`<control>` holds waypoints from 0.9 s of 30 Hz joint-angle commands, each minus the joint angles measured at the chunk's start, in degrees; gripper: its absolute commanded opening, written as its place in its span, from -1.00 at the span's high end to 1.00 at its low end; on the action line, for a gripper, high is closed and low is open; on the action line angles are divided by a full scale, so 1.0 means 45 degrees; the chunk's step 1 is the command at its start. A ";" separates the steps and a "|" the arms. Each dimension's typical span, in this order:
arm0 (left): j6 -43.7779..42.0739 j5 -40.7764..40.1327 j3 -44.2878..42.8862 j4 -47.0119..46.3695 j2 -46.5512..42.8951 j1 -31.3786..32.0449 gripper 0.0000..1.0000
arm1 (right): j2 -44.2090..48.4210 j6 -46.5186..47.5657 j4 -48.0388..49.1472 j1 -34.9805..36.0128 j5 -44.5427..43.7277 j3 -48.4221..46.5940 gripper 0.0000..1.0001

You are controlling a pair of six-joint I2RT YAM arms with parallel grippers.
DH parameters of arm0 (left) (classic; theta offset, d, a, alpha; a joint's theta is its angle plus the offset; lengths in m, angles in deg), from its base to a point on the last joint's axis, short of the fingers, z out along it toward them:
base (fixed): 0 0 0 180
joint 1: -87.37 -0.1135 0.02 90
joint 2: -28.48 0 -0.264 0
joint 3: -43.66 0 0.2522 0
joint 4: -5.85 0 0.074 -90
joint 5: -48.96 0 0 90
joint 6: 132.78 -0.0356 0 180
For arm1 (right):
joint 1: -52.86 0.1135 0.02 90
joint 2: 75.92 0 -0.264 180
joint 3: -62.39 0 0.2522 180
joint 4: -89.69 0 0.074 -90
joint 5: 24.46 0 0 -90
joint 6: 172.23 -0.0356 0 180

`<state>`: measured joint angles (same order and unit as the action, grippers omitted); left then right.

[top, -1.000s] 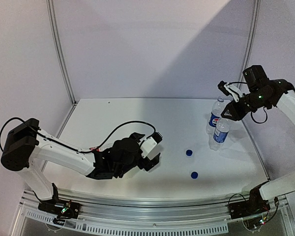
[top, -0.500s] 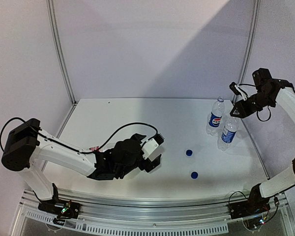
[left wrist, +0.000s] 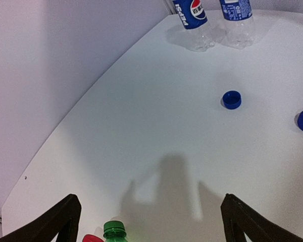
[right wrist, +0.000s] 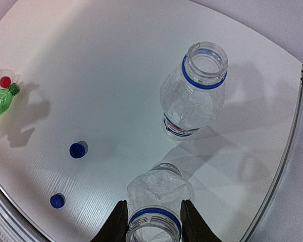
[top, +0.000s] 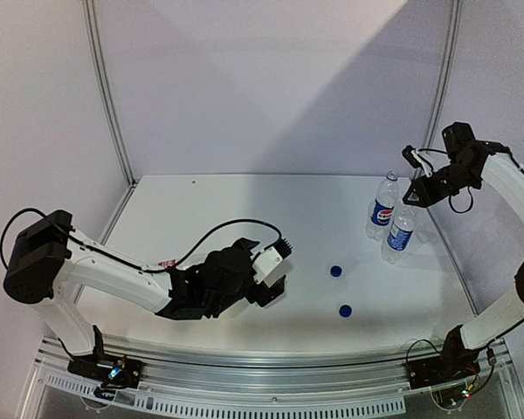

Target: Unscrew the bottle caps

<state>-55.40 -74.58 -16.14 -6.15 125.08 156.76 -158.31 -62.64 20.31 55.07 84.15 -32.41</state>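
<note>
My right gripper [top: 417, 188] is shut on the open neck of the clear blue-label bottle [top: 400, 232], which stands at the far right; in the right wrist view the fingers [right wrist: 118, 225] press on its blue neck ring [right wrist: 154, 217]. The uncapped Pepsi bottle [top: 382, 208] stands just left of it and also shows in the right wrist view [right wrist: 194, 88]. Two blue caps [top: 335, 271] [top: 344, 310] lie loose on the table. My left gripper [top: 278, 267] is open and empty above the table. The green bottle with its green cap [left wrist: 114, 230] and a red cap [left wrist: 91, 238] sit at its near-left.
The white table [top: 244, 209] is walled by panels at the back and both sides, with a metal rail along the right edge [right wrist: 293, 126]. The green bottle [right wrist: 0, 101] and red cap [right wrist: 5, 81] lie far left of the right gripper, mostly under the left arm in the top view.
My right gripper carried the blue-label bottle to the right, away from the Pepsi bottle, then a little back left. The left arm has barely moved.
</note>
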 commanded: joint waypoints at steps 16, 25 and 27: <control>-0.0031 -0.0379 -0.0240 0.0064 0.0052 0.0256 -0.99 | -0.0467 0.0001 0.0210 -0.0034 -0.0340 0.0049 0.04; 0.0065 -0.0518 -0.0346 0.0226 0.0112 0.0265 -0.99 | -0.0180 -0.0042 0.0108 -0.0034 -0.0376 -0.0148 -0.10; 0.0188 -0.0601 -0.0472 0.0436 0.0134 0.0259 -0.99 | -0.0172 0.0008 -0.0007 -0.0039 -0.0316 -0.0235 -0.16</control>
<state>-55.35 -76.24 -16.27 -5.80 125.05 157.09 -160.16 -62.64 21.01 55.07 82.71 -32.41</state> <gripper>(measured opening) 0.993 0.558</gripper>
